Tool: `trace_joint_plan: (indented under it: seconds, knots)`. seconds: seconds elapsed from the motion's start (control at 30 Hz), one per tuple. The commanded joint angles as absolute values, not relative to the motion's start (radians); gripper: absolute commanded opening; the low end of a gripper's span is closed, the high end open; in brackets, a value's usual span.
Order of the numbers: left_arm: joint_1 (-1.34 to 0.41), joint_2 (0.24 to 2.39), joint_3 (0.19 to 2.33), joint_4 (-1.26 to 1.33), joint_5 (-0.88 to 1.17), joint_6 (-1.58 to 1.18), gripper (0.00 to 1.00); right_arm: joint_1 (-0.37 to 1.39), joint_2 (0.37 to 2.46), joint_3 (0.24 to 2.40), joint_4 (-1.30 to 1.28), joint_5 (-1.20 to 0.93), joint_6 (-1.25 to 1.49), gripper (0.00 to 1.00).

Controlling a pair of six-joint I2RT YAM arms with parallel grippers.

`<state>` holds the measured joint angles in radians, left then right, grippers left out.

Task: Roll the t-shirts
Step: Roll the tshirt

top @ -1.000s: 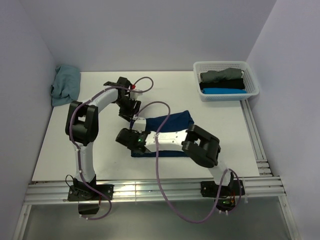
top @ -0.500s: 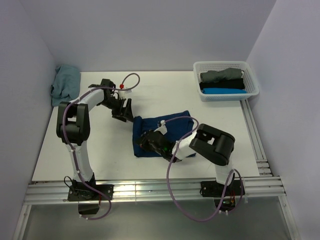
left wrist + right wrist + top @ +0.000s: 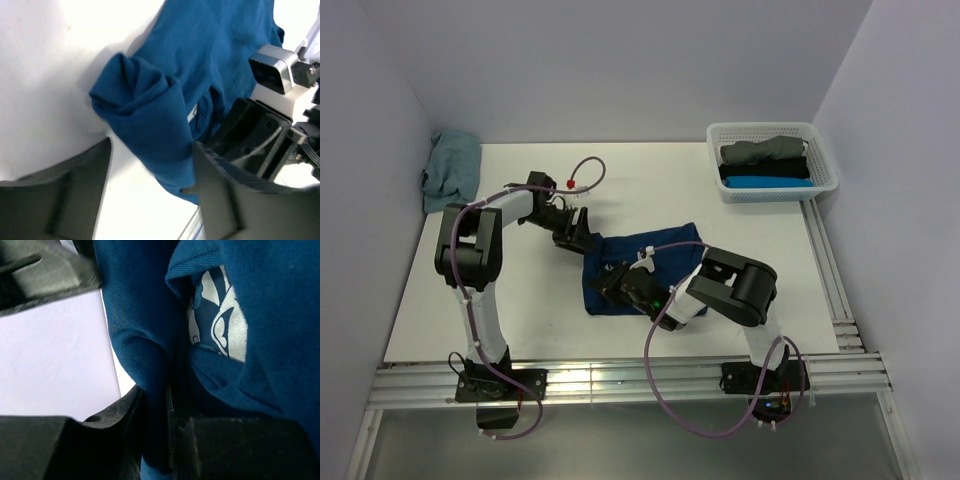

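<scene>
Right wrist reveals white print (image 3: 225,325) on navy t-shirt (image 3: 135,315)

T-shirts five: navy t-shirt (image 3: 672,243), teal t-shirt (image 3: 450,170), three in basket (image 3: 775,194). Basket one. Arms two: left arm (image 3: 480,250), right arm (image 3: 735,290).

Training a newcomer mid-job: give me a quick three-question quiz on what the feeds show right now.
1. True or false: the basket is empty.
2. Which gripper is shut on the navy shirt? A left, B right, C neither.
3. Fill in: the teal shirt lies by the table's far ____ corner.

Key: 1 false, it holds shirts. 2 B, the right gripper pinches the cloth. 3 left.
</scene>
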<state>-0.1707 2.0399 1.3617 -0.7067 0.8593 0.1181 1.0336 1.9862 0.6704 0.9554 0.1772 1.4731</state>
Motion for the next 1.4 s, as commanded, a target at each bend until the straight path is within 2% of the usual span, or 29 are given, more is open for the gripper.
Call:
trace_joint_plan:
  seconds: [0.0, 0.07, 0.17, 0.2, 0.4, 0.5, 0.63, 0.87, 1.2, 1.37]
  knots:
    - [-0.201, 2.055, 1.371, -0.635, 0.838, 0.084, 0.66, 1.031, 1.99, 0.652, 1.034, 0.166, 1.503, 0.11]
    - [-0.213, 2.059, 1.382, -0.617, 0.79, 0.046, 0.59, 1.031, 1.983, 0.643, 1.032, 0.164, 1.503, 0.11]
    - [-0.244, 2.057, 1.399, -0.611, 0.683, 0.017, 0.42, 1.032, 1.958, 0.64, 0.994, 0.167, 1.493, 0.16]
    - [-0.258, 2.056, 1.405, -0.612, 0.657, 0.011, 0.33, 1.035, 1.95, 0.64, 0.955, 0.172, 1.485, 0.17]
    - [-0.29, 2.052, 1.451, -0.653, 0.491, -0.044, 0.1, 1.072, 1.861, 0.657, 0.773, 0.218, 1.439, 0.32]
    - [-0.305, 2.056, 1.47, -0.679, 0.414, -0.058, 0.06, 1.117, 1.826, 0.67, 0.648, 0.253, 1.431, 0.37]
    - [-0.313, 2.072, 1.496, -0.716, 0.385, -0.06, 0.04, 1.184, 1.813, 0.707, 0.528, 0.291, 1.436, 0.38]
    - [-0.334, 2.074, 1.508, -0.733, 0.342, -0.057, 0.05, 1.261, 1.802, 0.703, 0.47, 0.305, 1.471, 0.39]
    - [-0.354, 2.082, 1.535, -0.765, 0.295, -0.052, 0.06, 1.304, 1.684, 0.94, -0.131, 0.439, 1.381, 0.51]
    - [-0.36, 2.08, 1.552, -0.784, 0.281, -0.045, 0.06, 1.304, 1.637, 1.054, -0.276, 0.523, 1.312, 0.54]
